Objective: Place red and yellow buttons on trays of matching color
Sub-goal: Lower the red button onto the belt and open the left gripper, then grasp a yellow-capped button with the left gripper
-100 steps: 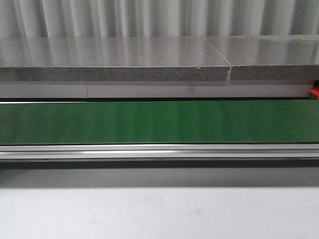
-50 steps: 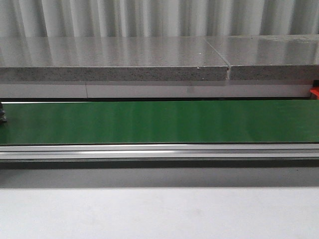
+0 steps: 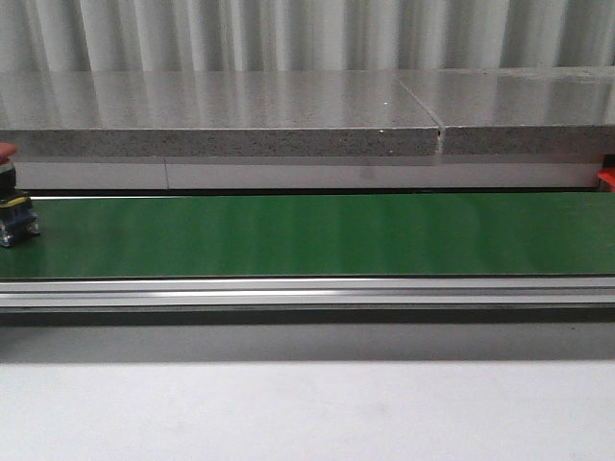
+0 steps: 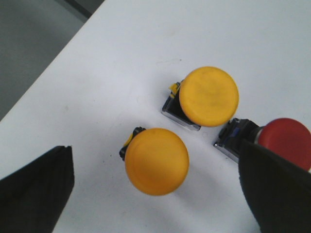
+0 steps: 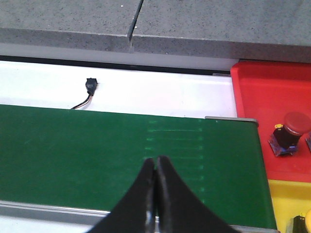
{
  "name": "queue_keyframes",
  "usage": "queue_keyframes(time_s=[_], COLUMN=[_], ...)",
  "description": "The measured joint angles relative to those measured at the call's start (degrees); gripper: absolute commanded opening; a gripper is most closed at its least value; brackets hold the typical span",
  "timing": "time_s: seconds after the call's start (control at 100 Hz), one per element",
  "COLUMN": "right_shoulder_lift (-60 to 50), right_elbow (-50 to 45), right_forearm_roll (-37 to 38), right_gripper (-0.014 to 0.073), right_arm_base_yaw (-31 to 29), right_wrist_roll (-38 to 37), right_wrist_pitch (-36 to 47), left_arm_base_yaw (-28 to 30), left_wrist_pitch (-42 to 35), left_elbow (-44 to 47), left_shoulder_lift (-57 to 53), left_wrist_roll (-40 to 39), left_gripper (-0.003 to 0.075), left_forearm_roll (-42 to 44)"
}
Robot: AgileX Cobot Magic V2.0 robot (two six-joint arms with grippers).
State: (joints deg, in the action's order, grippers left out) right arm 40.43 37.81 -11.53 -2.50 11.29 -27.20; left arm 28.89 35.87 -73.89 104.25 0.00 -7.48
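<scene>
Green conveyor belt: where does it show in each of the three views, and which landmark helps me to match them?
Front view: the green conveyor belt spans the full width, mid-height.
Left wrist view: not in it.
Right wrist view: it lies beneath the shut right tool and ends beside the red tray.
Shared landmark: the seam in the grey stone ledge behind the belt, also in the right wrist view.
</scene>
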Motion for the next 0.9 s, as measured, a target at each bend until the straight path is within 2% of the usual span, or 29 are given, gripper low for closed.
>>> queue_keyframes(time_s=[0.32, 0.47, 0.56, 0.81, 0.9], right_shoulder_lift=[0.0, 0.0, 0.0, 0.0, 0.0], right_elbow=[0.0, 0.0, 0.0, 0.0, 0.0], right_forearm_roll=[0.0, 0.0, 0.0, 0.0, 0.0], right_gripper=[-0.0068, -0.0068, -0.0068, -0.0068, -0.0068], right_arm_base_yaw=[0.0, 0.0, 0.0, 0.0, 0.0], right_wrist_roll=[0.0, 0.0, 0.0, 0.0, 0.0], right_wrist_pitch=[0.0, 0.0, 0.0, 0.0, 0.0], left_arm_base_yaw=[0.0, 0.0, 0.0, 0.0, 0.0], left_wrist_pitch=[2.8, 2.7, 2.6, 3.0, 3.6], left_elbow=[-3.6, -3.6, -3.7, -3.7, -3.7], left_shoulder_lift=[6.3, 6.9, 6.9, 6.9, 6.7], left_wrist_roll=[0.0, 0.0, 0.0, 0.0, 0.0], left_gripper=[0.0642, 0.0567, 0.0474, 0.0092, 0.0000], left_forearm_roll=[0.0, 0.0, 0.0, 0.0, 0.0])
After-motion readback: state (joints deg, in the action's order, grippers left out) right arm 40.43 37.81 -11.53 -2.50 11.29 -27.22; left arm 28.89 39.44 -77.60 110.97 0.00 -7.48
